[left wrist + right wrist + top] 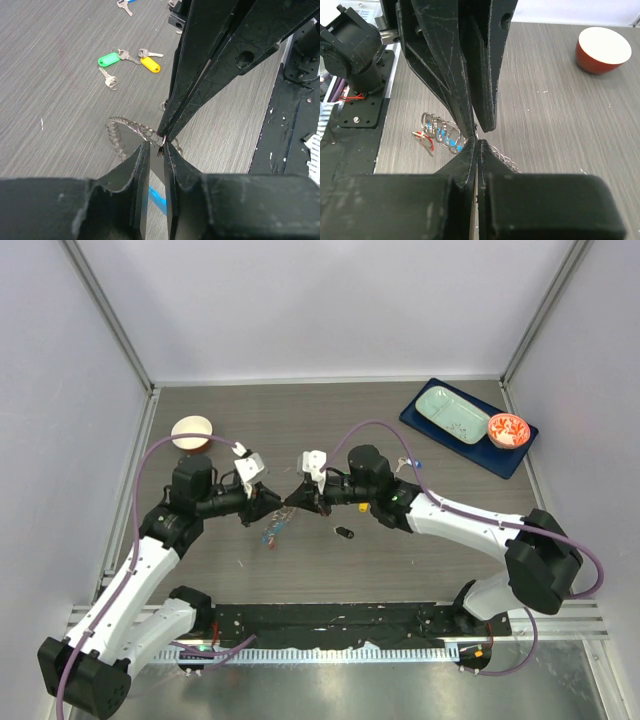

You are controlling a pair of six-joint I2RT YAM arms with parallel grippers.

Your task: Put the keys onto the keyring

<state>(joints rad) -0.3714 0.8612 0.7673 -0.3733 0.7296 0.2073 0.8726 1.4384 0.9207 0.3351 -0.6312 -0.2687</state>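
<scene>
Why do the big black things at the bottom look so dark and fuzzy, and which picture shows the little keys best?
Left wrist view: the left fingers sit right by the lens, so they look huge, dark and soft, while the keys behind are crisp. Right wrist view: same with the right fingers; the keyring glints. Top view: even light, keys just specks.

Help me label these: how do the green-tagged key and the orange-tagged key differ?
The green-tagged key has a green tag, the orange-tagged key an orange one. In the left wrist view the green-tagged key lies left of the orange-tagged key. Both lie flat on the table, apart from the keyring.
</scene>
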